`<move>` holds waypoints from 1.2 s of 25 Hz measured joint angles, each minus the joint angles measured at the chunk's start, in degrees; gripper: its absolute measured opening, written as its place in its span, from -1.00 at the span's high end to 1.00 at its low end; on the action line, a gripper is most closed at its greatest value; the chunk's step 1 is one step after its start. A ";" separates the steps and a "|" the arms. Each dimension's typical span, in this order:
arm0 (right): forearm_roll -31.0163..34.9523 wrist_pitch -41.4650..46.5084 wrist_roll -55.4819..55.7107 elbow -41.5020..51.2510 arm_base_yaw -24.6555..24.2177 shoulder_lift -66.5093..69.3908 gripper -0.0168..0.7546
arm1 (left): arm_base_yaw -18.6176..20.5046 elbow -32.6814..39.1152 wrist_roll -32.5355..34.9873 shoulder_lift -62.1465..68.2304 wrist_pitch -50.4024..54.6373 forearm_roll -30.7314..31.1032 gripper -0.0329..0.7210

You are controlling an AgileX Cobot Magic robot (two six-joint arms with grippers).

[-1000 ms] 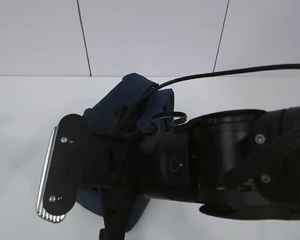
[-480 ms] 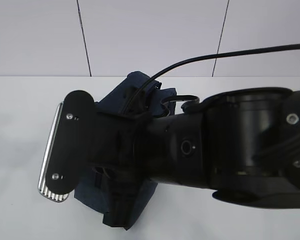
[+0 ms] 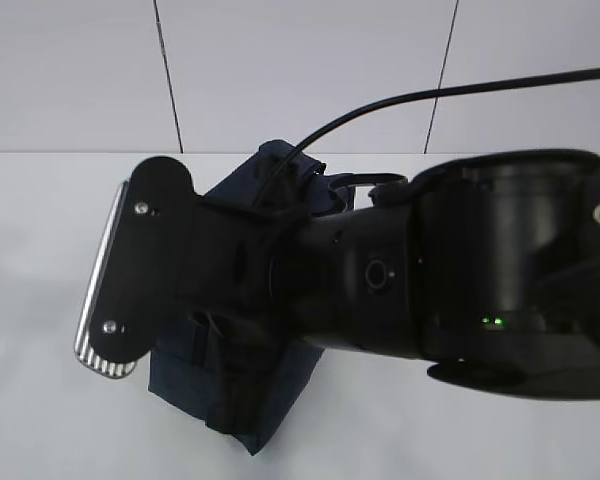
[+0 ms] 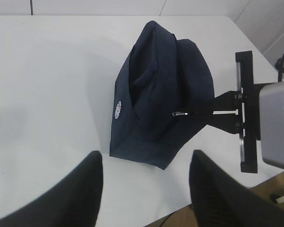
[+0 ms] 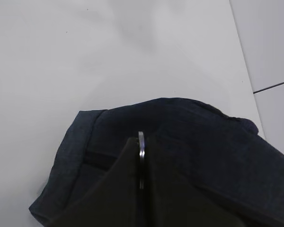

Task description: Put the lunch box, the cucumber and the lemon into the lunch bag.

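Dark navy lunch bag (image 4: pixel 158 101), boxy and soft-sided, slumped and creased on the white worktop (image 4: pixel 47 85). Small pale round emblem on the side panel at 9 o'clock in the left wrist view. Silver zipper pull (image 5: pixel 141 146) standing edge-on at the top seam (lunch box, cucumber and lemon nowhere visible).

My black fingers (image 4: pixel 80 189) frame a dark navy lunch bag (image 4: pixel 156 94) with a small white emblem (image 4: pixel 117 109) and silver zipper pull (image 5: pixel 141 144), on a white table (image 4: pixel 52 85).
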 joint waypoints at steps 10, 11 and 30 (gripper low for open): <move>-0.86 1.66 1.40 -2.33 0.00 0.00 0.90 | 0.00 0.00 0.00 0.00 0.00 0.00 -0.16; -1.00 1.66 1.64 -2.33 0.00 0.00 0.90 | 0.00 0.00 0.00 0.00 0.00 0.00 -0.16; -1.44 -6.39 9.28 -2.33 -1.97 0.00 0.90 | 0.00 0.00 0.00 0.00 0.00 0.00 -0.16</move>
